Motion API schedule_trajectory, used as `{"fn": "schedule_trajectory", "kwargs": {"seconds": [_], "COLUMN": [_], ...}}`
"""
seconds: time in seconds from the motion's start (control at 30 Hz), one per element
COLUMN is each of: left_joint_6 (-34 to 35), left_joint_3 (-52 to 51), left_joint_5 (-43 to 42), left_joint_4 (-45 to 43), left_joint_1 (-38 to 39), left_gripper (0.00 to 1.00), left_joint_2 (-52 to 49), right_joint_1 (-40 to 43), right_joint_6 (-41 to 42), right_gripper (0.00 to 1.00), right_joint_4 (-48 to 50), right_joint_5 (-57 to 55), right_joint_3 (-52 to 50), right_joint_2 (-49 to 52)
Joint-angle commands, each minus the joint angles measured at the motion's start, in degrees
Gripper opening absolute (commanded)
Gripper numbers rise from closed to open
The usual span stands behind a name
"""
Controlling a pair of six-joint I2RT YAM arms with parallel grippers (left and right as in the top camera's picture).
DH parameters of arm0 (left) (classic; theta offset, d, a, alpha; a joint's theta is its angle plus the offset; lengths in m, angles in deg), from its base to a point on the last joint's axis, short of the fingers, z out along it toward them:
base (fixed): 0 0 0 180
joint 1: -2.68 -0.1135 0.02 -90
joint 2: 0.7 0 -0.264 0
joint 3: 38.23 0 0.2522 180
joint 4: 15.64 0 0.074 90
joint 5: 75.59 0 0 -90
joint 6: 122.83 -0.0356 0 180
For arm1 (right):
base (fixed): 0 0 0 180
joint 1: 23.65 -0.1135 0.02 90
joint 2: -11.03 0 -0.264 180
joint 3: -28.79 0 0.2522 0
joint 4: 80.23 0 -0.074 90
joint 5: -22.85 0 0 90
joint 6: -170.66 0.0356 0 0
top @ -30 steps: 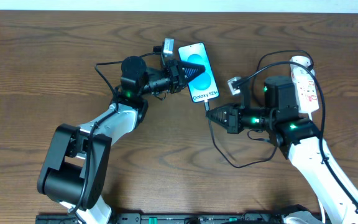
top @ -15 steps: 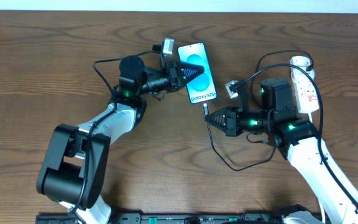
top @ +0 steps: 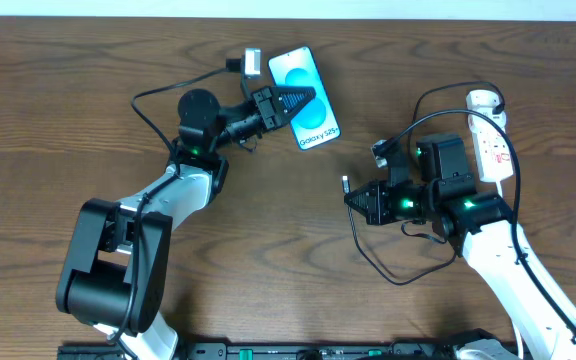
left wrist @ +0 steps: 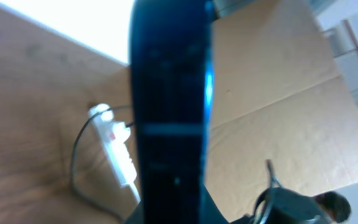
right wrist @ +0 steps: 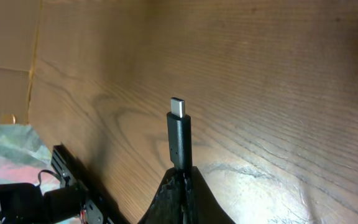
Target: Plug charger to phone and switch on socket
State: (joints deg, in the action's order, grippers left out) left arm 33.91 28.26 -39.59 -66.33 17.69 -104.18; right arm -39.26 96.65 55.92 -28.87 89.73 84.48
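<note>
Left gripper [top: 306, 95] clamps phone [top: 318, 126], right gripper [top: 350, 197] pinches charger [right wrist: 179, 135] tip; not yet joined, socket [top: 494, 141] untouched.

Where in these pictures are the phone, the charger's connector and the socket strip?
phone [top: 318, 125]: overhead view, lower screen near the printed text.
charger [right wrist: 178, 134]: right wrist view, black connector body below the metal tip.
socket [top: 492, 140]: overhead view, middle of the white strip.

Wooden table [top: 68, 100] carries the socket [top: 495, 145] and, seemingly, looped charger [top: 398, 283].
</note>
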Motion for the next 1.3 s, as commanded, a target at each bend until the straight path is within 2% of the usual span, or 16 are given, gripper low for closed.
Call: {"fn": "schedule_trajectory", "kwargs": {"seconds": [0.0,0.3,0.43,0.7,0.87,0.97,1.27], "left_joint_6": [5.3,9.0,9.0,7.8,3.1,1.9,1.8], "left_joint_3": [1.5,1.5,1.5,1.5,1.5,1.5,1.5], "left_joint_5": [1.9,2.2,-3.8,-5.0,-4.9,-5.0,-6.1], "left_joint_4": [-7.0,-8.9,-8.8,-3.8,4.0,8.4,8.7], "left_joint_1": [-0.3,-0.3,-0.3,-0.4,-0.4,-0.3,0.9], "left_gripper": [0.07,0.07,0.07,0.07,0.08,0.08,0.07], "left_joint_2": [0.8,0.8,0.8,0.8,0.8,0.8,0.8], "right_joint_1": [-0.2,-0.2,-0.2,-0.2,-0.1,0.3,0.2], "right_joint_6": [-0.5,0.1,0.7,0.6,-6.6,-6.9,-6.7], "right_gripper": [0.01,0.01,0.01,0.01,0.01,0.01,0.01], "right_joint_4": [-0.2,-0.2,-1.1,-2.0,1.8,4.1,6.7], "right_joint_5": [-0.9,-0.8,5.3,7.4,12.7,13.2,13.2], "right_joint_3": [0.0,0.0,0.1,0.1,0.1,0.1,0.1], "right_joint_2": [-0.8,-0.8,-0.8,-0.8,-0.8,-0.8,-0.8]}}
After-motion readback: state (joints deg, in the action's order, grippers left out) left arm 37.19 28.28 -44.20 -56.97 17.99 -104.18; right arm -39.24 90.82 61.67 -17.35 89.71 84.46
